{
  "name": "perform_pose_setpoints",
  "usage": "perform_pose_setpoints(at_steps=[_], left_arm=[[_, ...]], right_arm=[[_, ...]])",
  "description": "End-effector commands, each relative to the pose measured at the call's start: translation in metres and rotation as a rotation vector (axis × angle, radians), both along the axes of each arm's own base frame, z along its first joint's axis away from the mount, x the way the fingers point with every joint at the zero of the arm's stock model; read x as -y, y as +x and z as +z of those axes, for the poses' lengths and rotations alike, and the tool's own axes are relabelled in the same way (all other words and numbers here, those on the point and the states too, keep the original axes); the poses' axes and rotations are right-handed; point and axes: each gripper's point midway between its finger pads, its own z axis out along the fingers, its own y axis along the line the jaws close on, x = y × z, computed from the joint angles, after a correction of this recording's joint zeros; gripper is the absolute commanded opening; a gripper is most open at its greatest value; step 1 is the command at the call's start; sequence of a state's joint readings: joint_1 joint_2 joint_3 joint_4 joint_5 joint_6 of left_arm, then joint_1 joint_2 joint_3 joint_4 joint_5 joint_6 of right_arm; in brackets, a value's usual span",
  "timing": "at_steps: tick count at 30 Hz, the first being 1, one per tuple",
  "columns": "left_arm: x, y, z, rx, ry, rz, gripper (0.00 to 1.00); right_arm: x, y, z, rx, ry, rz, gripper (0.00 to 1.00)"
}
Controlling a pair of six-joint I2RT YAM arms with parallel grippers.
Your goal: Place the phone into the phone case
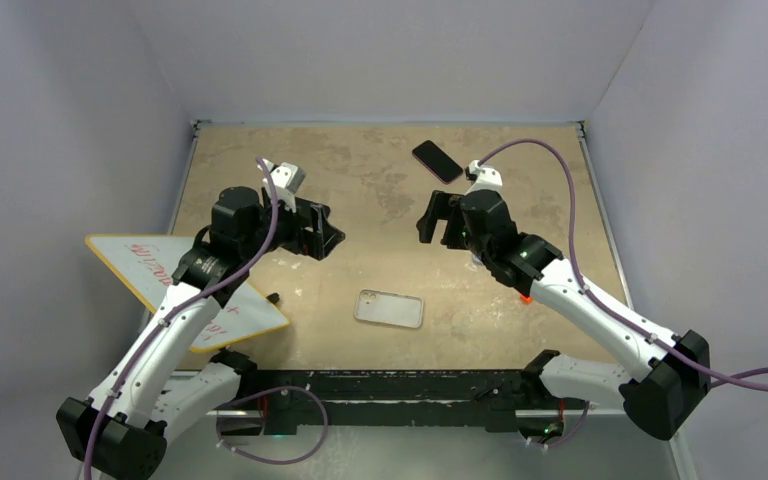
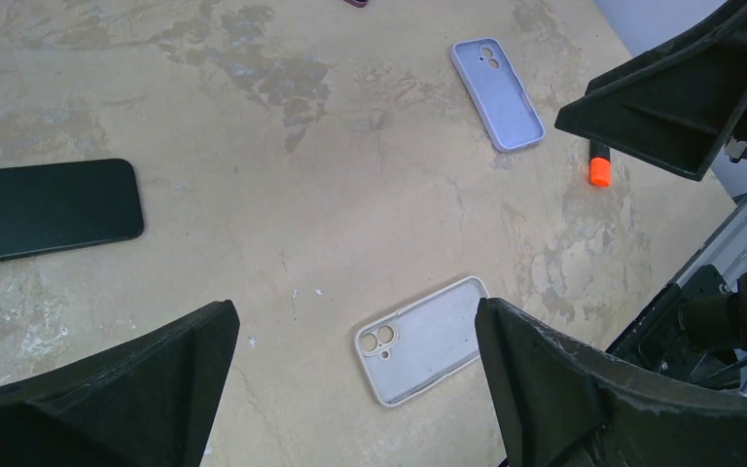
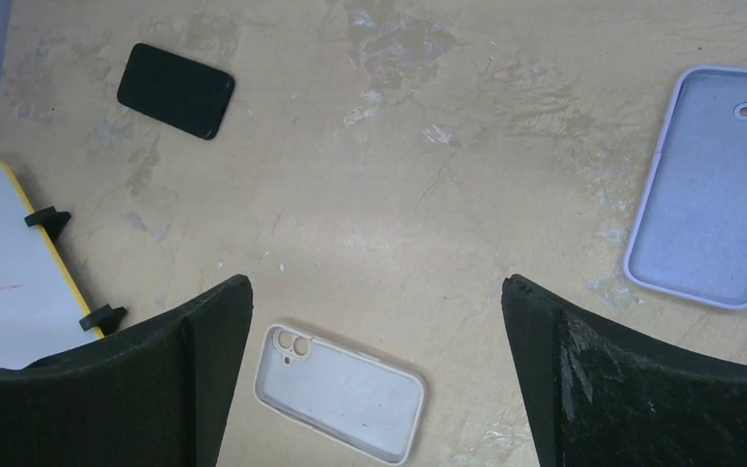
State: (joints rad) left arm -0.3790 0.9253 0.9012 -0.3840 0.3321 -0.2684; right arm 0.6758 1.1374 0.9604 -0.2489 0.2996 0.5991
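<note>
The black phone lies flat at the back of the table, and its end shows in the left wrist view. The beige phone case lies open side up at the front middle; it also shows in the left wrist view and the right wrist view. My left gripper is open and empty, held above the table left of centre. My right gripper is open and empty, facing it, just in front of the phone.
A lavender case lies open side up under my right arm. An orange marker lies beside it. A yellow-edged whiteboard overhangs the table's left edge. A black flat slab lies beyond the board; I cannot tell what it is.
</note>
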Motion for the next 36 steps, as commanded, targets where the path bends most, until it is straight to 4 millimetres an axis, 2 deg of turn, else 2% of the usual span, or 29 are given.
perform_pose_setpoints(at_steps=[1,5,11,13,18,20,22,27,32,36], left_arm=[[-0.003,0.002,0.007,0.043,0.007,0.007,0.98],[-0.004,0.003,0.007,0.046,0.011,0.012,0.98],[-0.005,0.002,0.008,0.049,0.009,0.015,0.98],[-0.005,0.001,0.009,0.051,0.007,0.013,0.98],[-0.005,0.0,0.011,0.059,0.004,0.012,0.98],[-0.005,0.0,0.012,0.06,0.003,0.011,0.98],[-0.004,-0.001,0.011,0.059,0.002,0.007,0.98],[-0.004,-0.001,0.012,0.058,-0.001,0.004,0.98],[-0.005,0.0,0.011,0.059,0.003,0.01,0.98],[-0.005,0.0,0.009,0.052,0.007,0.012,0.98]], right_arm=[[0.003,0.005,0.014,0.053,0.019,-0.026,0.99],[-0.002,0.014,0.018,0.087,0.023,-0.025,0.99],[-0.016,0.037,0.018,0.149,-0.061,0.038,0.99],[-0.018,0.05,0.009,0.185,-0.133,0.062,0.99],[-0.019,0.103,-0.012,0.178,-0.252,0.09,0.99],[-0.013,0.128,-0.022,0.152,-0.268,0.09,0.99],[0.003,0.153,-0.039,0.111,-0.293,0.066,0.99],[0.018,0.197,-0.062,0.085,-0.317,0.118,0.99],[0.034,0.229,-0.089,0.036,-0.369,0.112,0.99],[0.043,0.245,-0.111,0.005,-0.351,0.131,0.99]])
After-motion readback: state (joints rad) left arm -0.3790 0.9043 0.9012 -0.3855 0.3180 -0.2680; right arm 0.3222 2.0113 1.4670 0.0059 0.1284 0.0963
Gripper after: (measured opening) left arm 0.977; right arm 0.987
